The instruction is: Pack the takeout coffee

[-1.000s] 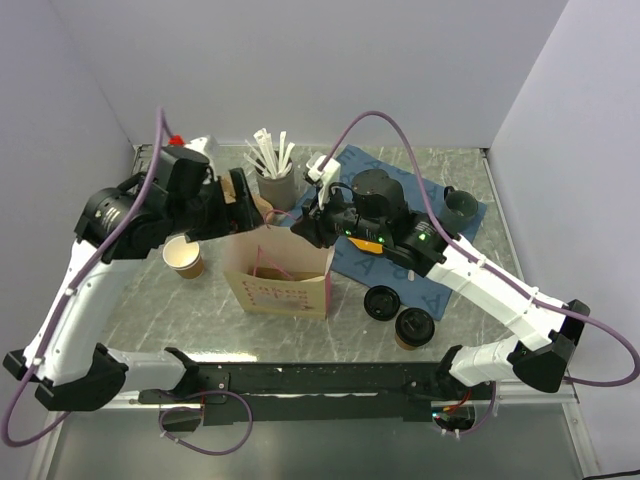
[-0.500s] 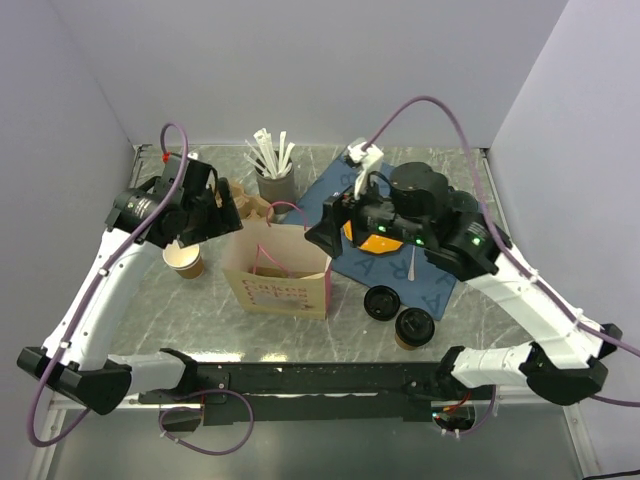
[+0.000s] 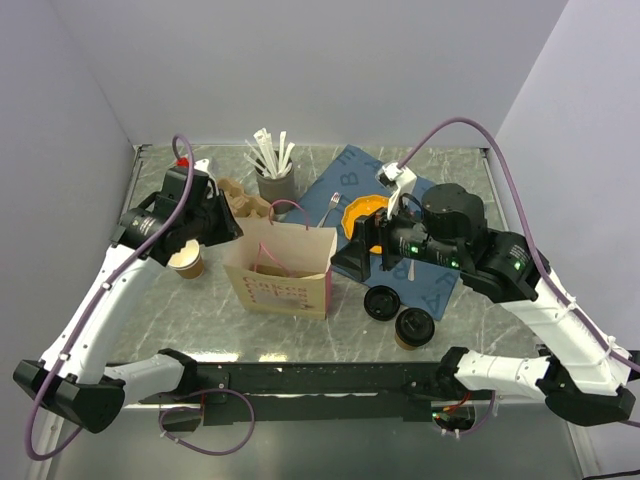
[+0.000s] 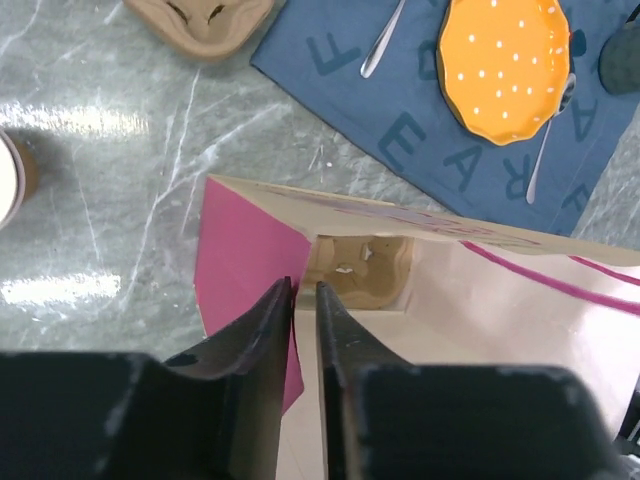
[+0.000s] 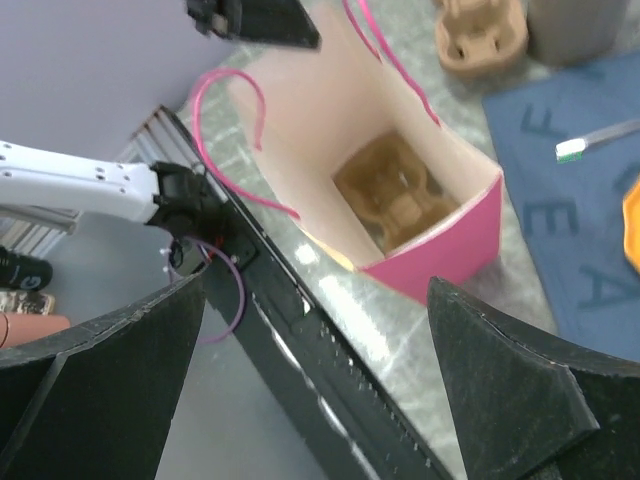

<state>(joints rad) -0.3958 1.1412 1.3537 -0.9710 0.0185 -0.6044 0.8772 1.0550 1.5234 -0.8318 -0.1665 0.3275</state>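
Takeout coffee (image 3: pixel 413 326) beside flat lid (image 3: pixel 381 302), right of paper bag (image 3: pixel 280 268)

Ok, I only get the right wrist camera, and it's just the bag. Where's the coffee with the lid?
Observer: Top view: the takeout coffee stands near the front of the table, right of the paper bag, outside it.
Operator: Is somebody holding the bag?
Observer: Left wrist view: the left gripper is pinched on the bag's rim.
Operator: Any other cups?
Observer: Top view: a lidless cup stands left of the bag.
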